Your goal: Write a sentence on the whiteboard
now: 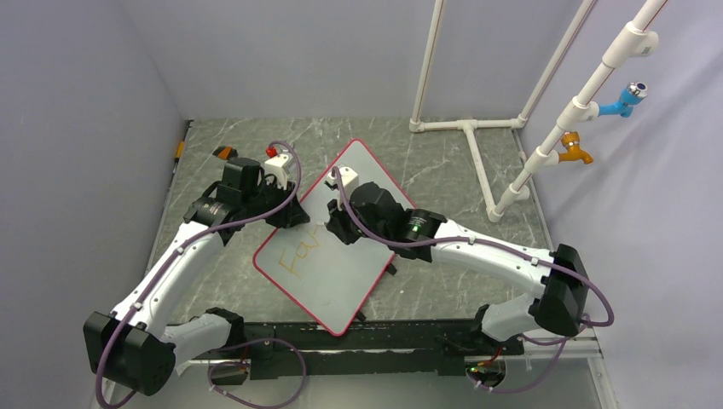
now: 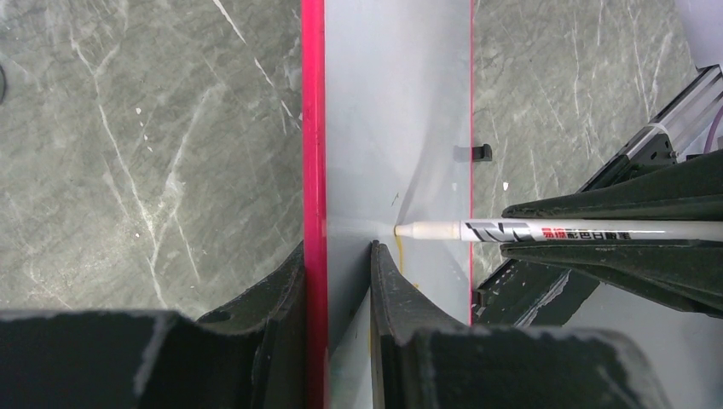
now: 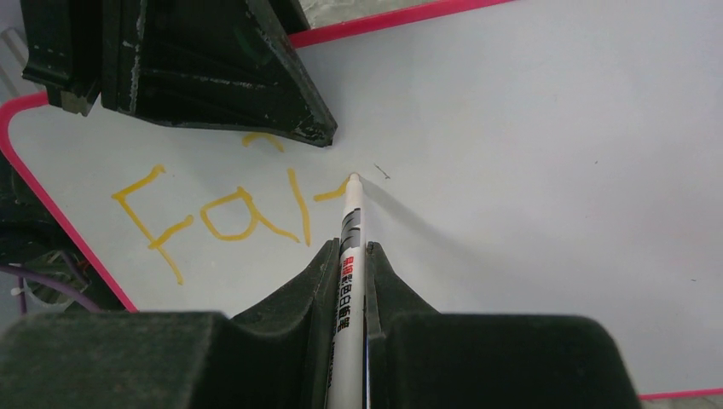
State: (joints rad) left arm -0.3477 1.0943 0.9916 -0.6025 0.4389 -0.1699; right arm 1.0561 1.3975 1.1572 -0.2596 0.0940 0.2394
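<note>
well above the grey marbled surface [image 1: 443, 170] the flat white red-rimmed whiteboard [image 1: 337, 285] is held cornerwise, one corner at the near edge. left claw [image 2: 334, 256] is clamped on its rim; right claw [image 3: 348, 251] is closed around a slim white marker [image 3: 351, 223]. the thin yellow-orange sentence [image 3: 213, 217] reads "fai"; for the "t", press lightly with the rim pinned.

Pretty sure I'm driving a lab test cell here: plain lavender walls [image 1: 290, 51] boxing in a marble-look table [image 1: 426, 162], plus a white PVC pipe frame [image 1: 467, 124] with a blue tap [image 1: 625, 100] and an orange tap [image 1: 575, 149].
</note>
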